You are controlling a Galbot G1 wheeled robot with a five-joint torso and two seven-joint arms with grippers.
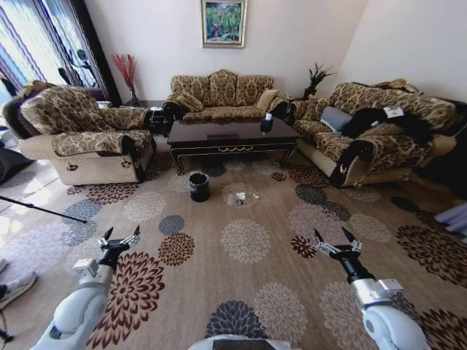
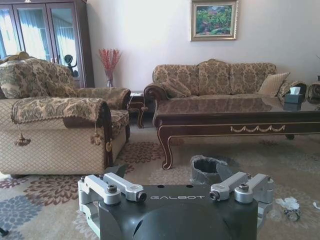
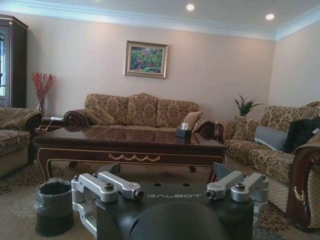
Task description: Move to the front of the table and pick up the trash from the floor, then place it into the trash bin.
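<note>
Head view: open carpet (image 1: 248,248) before table (image 1: 232,136), trash bin (image 1: 198,187).

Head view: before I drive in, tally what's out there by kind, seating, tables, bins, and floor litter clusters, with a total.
Sofas and armchairs: 3 (left, back, right)
Coffee table: 1
Trash bin: 1
Trash cluster on the carpet: 1, pieces too small to count
Total: 6
</note>
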